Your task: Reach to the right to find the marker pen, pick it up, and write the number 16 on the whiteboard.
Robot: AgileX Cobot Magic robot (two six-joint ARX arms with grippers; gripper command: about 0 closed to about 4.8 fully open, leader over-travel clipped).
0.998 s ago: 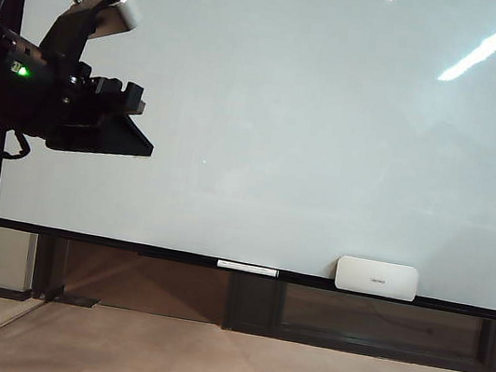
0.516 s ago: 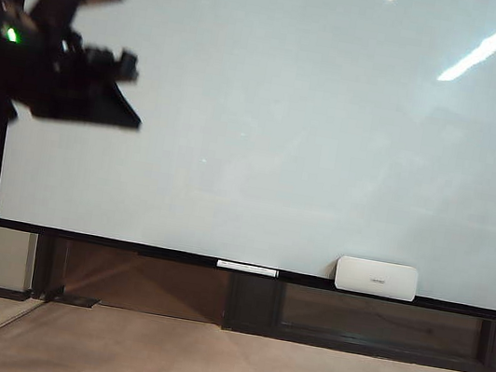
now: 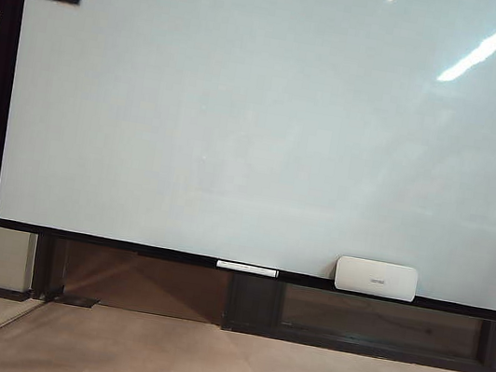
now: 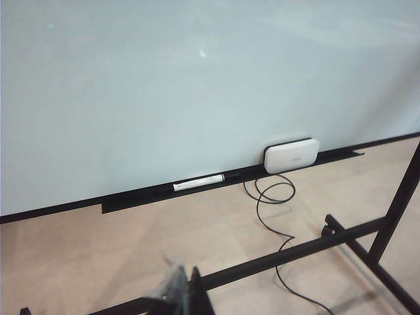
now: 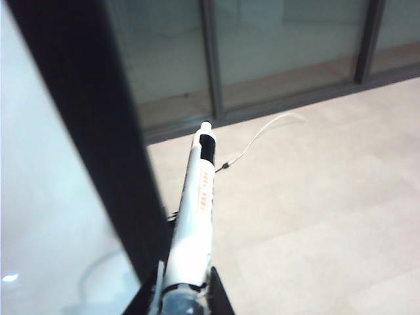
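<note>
the right pincer (image 5: 186, 289) is clenched on the slim white cylindrical marker pen (image 5: 197, 210), gripping its rear end so the barrel with its dark band juts out ahead, just beside the thin black frame edge of the large glossy white whiteboard (image 3: 258, 122). no stroke of the number 16 shows on the board. the step in hand seems to be carrying the pen round that frame edge to the writing face; doing it well likely means clearing the black edge first, then squaring the tip to the surface and touching lightly. the board face offers wide bare room above its bottom ledge. on that ledge lie a white rounded eraser block (image 3: 376, 277) and a thin white stick (image 3: 247, 268), both worth avoiding. the left pincer (image 4: 186, 292) hangs well apart from the board, above the black stand bars; i cannot tell whether it is released or clenched.
</note>
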